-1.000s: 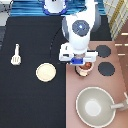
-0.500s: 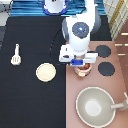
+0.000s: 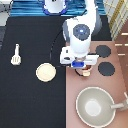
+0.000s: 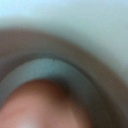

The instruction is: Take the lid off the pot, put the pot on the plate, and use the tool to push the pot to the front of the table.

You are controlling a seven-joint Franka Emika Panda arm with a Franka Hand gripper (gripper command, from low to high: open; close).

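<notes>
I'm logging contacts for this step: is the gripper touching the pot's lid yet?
Cannot tell. In the exterior view the gripper sits right over the pot on the stove, hiding any contact. The wrist view shows only a close curved rim, no contact line.

The black table carries the tool and plate; the pincer hovers over the stove.

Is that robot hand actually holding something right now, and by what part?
It cannot be told. The gripper sits low over the pot on the stove, hiding any hold. The plate and tool lie untouched.
</notes>
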